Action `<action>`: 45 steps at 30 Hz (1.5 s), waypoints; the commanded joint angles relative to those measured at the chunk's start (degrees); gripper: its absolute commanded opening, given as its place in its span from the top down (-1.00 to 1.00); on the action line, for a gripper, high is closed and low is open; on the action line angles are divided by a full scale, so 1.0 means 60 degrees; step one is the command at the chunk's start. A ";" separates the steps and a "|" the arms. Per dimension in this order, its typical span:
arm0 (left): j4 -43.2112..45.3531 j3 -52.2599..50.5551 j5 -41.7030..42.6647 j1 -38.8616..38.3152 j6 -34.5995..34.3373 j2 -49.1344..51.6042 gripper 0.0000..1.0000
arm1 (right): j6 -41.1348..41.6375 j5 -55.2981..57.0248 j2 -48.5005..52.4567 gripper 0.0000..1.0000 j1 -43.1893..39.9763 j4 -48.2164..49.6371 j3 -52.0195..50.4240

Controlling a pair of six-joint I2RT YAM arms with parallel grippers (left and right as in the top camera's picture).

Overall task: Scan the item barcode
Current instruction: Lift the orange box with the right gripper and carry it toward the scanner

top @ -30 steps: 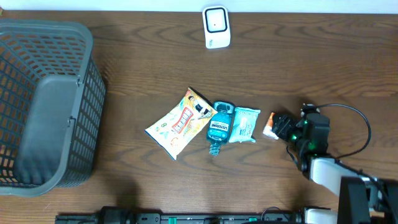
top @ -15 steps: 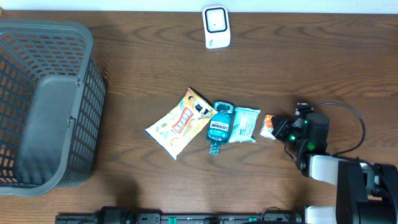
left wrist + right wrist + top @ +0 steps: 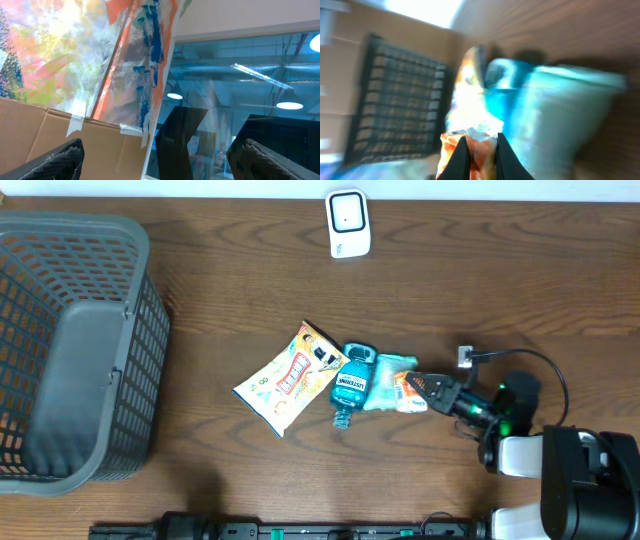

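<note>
- Right of the brown wooden table's [image 3: 520, 280] centre, the right gripper [image 3: 428, 387] pinches a small orange-and-white packet [image 3: 406, 387], just beside a pale green wipes pack [image 3: 385, 375].
- Left gripper [image 3: 162, 155]: jaws spread, empty.
- Grasp looks done; presenting the packet's barcode to the white boxy scanner [image 3: 348, 222], well apart, remains.

The overhead camera looks straight down on the worktop [image 3: 500, 290], with the basket [image 3: 70, 350] at the left of the frame. The right wrist camera sits low and close behind the right tool [image 3: 478, 150], facing that basket. Both views share the orange packet [image 3: 406, 388]. The left wrist camera tilts upward past the left tool [image 3: 160, 152], toward cardboard [image 3: 60, 135] and ceiling lights [image 3: 290, 105].
</note>
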 commanded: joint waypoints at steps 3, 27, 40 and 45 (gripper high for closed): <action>-0.0022 0.0076 0.0630 0.0040 -0.0025 0.0025 -0.98 | 0.3180 -0.2324 0.0036 0.97 -0.0233 0.0998 0.0018; -0.0302 0.0076 0.0765 0.0040 0.0208 -0.1173 -0.98 | 0.7158 -0.0288 -0.0025 0.88 0.2441 0.5603 0.0022; -0.0430 0.0474 0.0036 0.0098 0.0204 -0.1475 -0.98 | 0.8054 0.0525 -0.0025 0.97 0.3089 0.5603 0.0022; -0.0517 0.0433 0.0040 0.0222 -0.0313 -0.1475 -0.98 | 0.7741 0.0528 -0.0025 0.97 0.2998 0.5603 0.0026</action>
